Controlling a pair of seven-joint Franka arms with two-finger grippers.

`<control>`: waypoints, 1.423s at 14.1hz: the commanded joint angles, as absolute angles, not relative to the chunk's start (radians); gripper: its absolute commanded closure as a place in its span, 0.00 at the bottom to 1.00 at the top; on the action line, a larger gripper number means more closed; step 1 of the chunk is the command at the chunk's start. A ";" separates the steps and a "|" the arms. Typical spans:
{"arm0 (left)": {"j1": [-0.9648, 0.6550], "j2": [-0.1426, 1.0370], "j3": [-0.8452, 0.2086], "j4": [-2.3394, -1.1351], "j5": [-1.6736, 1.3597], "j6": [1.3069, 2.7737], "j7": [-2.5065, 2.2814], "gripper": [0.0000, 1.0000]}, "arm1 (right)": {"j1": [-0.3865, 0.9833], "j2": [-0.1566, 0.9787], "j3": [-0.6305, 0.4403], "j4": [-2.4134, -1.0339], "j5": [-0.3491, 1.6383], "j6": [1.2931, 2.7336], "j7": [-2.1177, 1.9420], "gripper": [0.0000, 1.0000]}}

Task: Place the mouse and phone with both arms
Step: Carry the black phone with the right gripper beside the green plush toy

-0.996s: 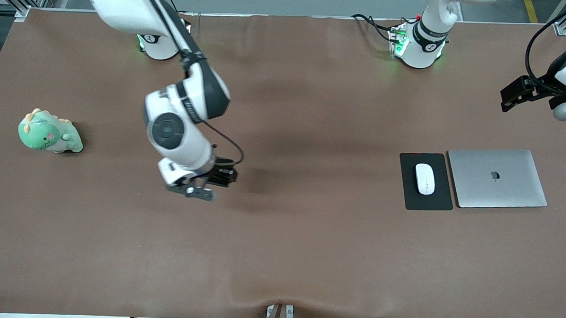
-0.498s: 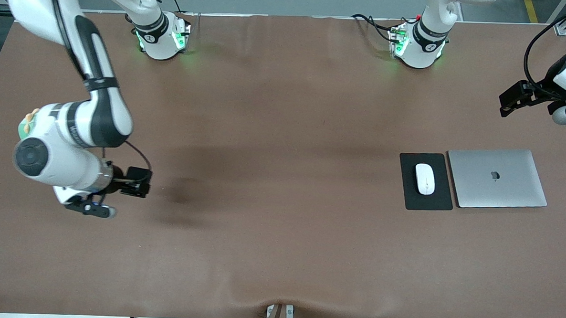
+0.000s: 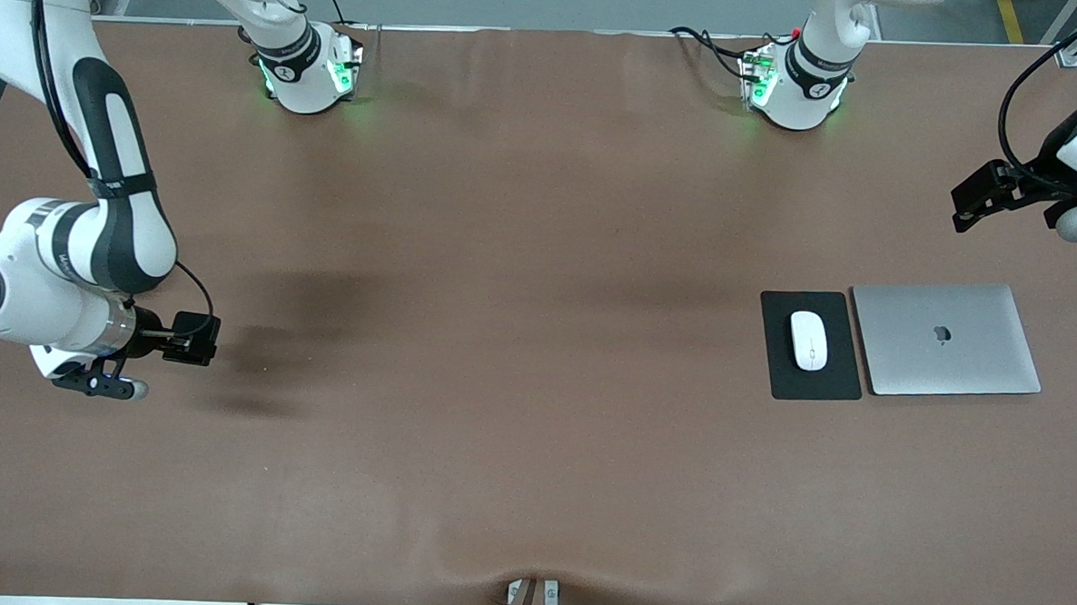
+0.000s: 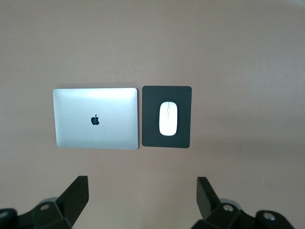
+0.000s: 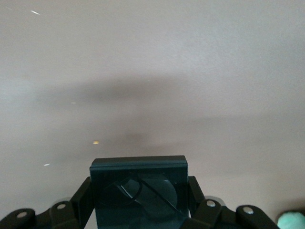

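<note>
The white mouse (image 3: 809, 340) lies on a black mouse pad (image 3: 780, 349) beside the silver laptop (image 3: 946, 338). It also shows in the left wrist view (image 4: 167, 118). My right gripper (image 3: 182, 336) is shut on the black phone (image 3: 199, 339) and holds it in the air over bare table at the right arm's end. In the right wrist view the phone (image 5: 138, 188) sits between the fingers. My left gripper (image 3: 968, 201) is open and empty, up over the table's edge at the left arm's end; its fingers (image 4: 76, 195) stand wide apart.
A green plush toy shows only as a corner in the right wrist view (image 5: 291, 221); in the front view the right arm covers it. The brown table (image 3: 541, 248) spreads between the two arms. The pad (image 4: 151, 119) and laptop (image 4: 95, 118) show in the left wrist view.
The right arm has swung with the phone from the table's middle toward the right arm's end and now covers the green toy. The left gripper has hardly moved.
</note>
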State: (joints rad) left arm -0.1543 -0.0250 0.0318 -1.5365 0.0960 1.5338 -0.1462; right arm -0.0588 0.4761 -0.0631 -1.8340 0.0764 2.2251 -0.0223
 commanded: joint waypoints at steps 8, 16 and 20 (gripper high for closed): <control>-0.160 -0.026 0.029 -1.555 0.080 1.565 -0.146 0.00 | -0.225 0.541 -0.043 -1.916 0.060 2.316 -0.193 1.00; -0.161 -0.026 0.026 -1.555 0.078 1.565 -0.149 0.00 | -0.261 0.545 -0.041 -1.974 0.060 2.315 -0.202 1.00; -0.160 -0.028 0.025 -1.560 0.078 1.565 -0.149 0.00 | -0.261 0.545 -0.041 -1.980 0.060 2.310 -0.202 0.00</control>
